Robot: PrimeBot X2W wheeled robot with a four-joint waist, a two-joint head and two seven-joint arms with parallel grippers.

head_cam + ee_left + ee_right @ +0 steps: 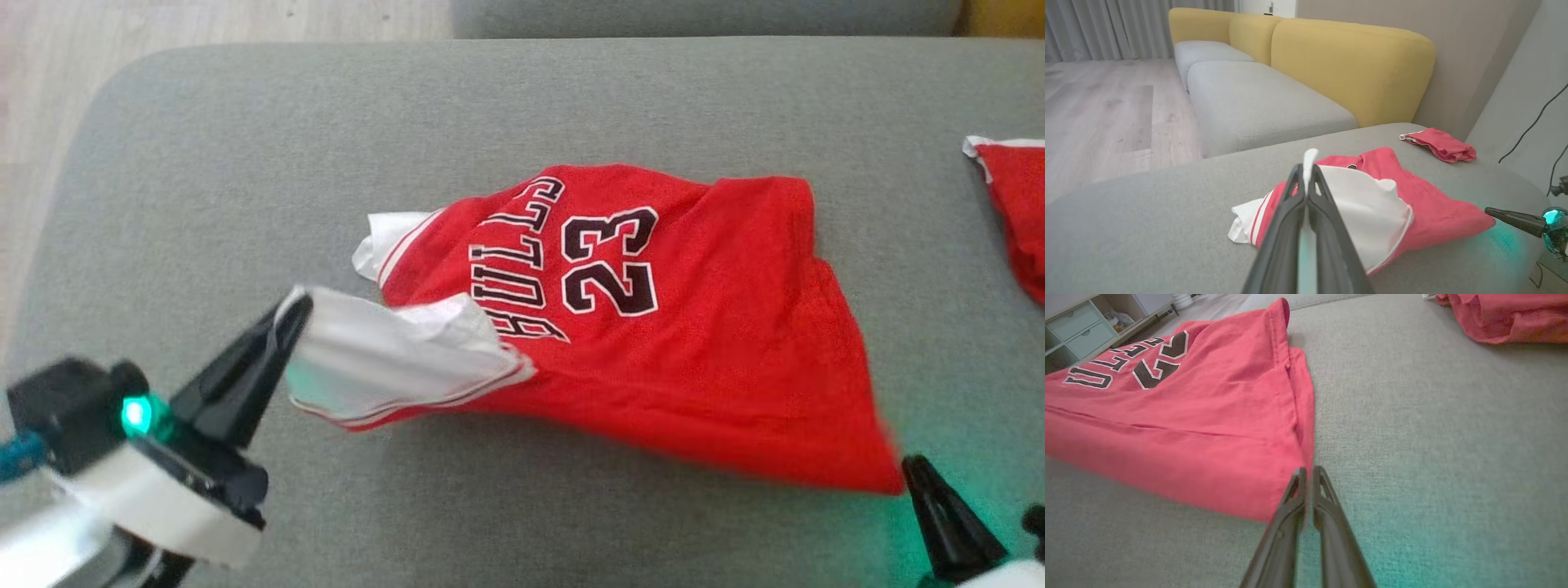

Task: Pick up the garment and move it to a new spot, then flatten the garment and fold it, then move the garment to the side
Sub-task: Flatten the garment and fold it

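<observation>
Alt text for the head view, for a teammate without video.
A red Bulls 23 jersey lies rumpled on a grey cushion, the left tool pinching its white edge, the right tool shut on its near red corner. Another red garment sits at the right edge.

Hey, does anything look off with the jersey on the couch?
The red jersey is not flat: the left gripper pinches a corner turned white side out, more white fabric is bunched beyond it, and the near edge runs askew to the right gripper. Nothing looks damaged.
</observation>
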